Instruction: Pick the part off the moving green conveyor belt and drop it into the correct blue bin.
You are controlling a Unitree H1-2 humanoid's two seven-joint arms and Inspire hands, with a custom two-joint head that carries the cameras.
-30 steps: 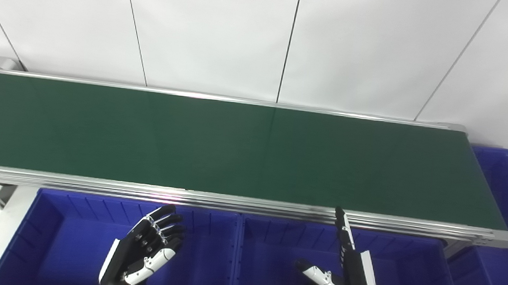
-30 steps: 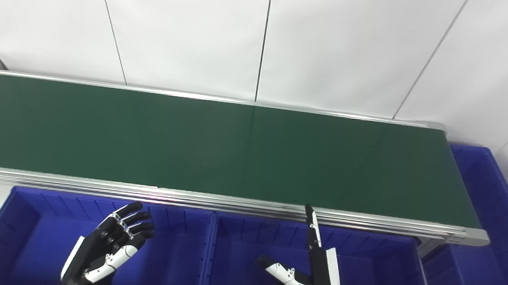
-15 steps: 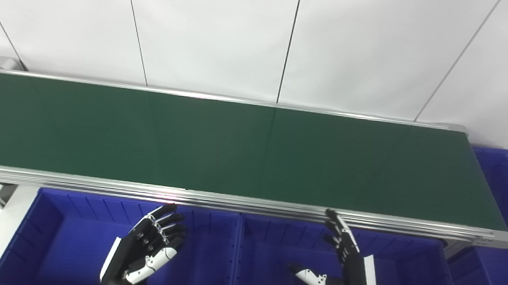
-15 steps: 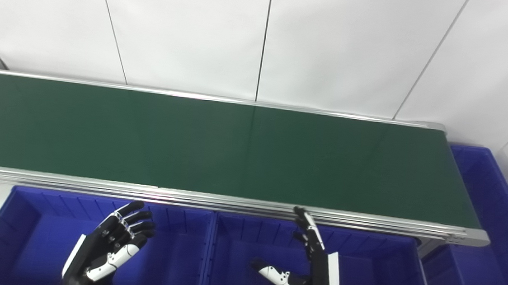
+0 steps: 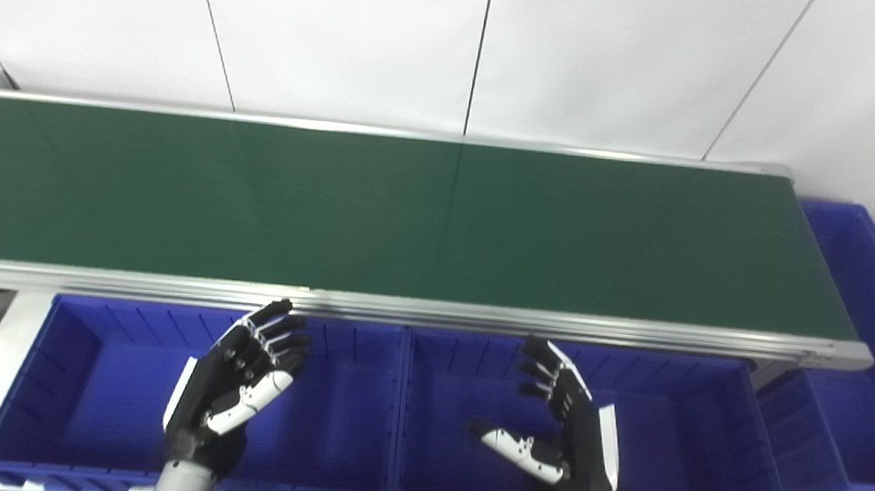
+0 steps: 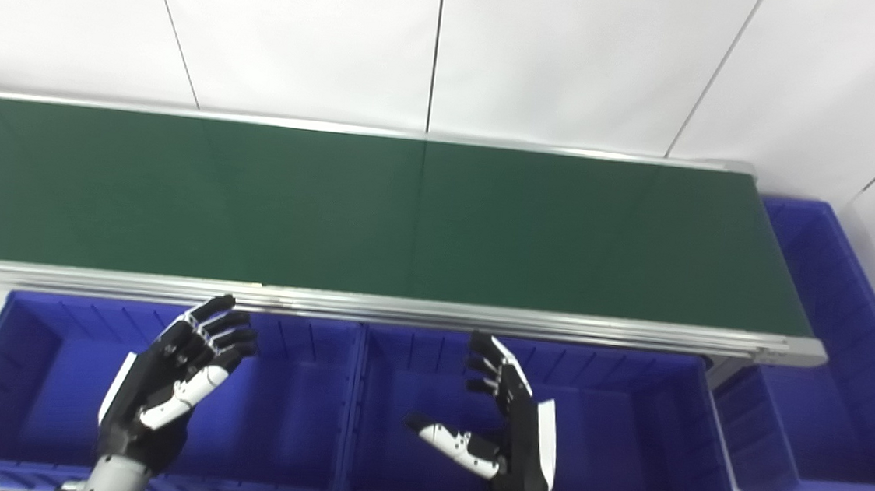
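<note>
Left eye view. One green belt runs across the middle of the frame, left edge to right, with a metal rail along its near and far sides. No part shows anywhere on the belt's visible length. Three blue bins counted: left bin and middle bin side by side in the lower frame just below the near rail, and a third bin at the right edge, past the belt's end. Nothing is seen inside any of them. Two hands counted. Left hand sits over the left bin, fingers spread and raised, grasping nothing. Right hand sits over the middle bin, fingers parted, thumb out to the left, grasping nothing. A white panelled wall fills the upper frame.

Right eye view. Same count: one belt, three bins, two hands. Both hands lie lower centre-left, released and well apart from each other, each below the near rail and clear of the belt. No part visible here either.
</note>
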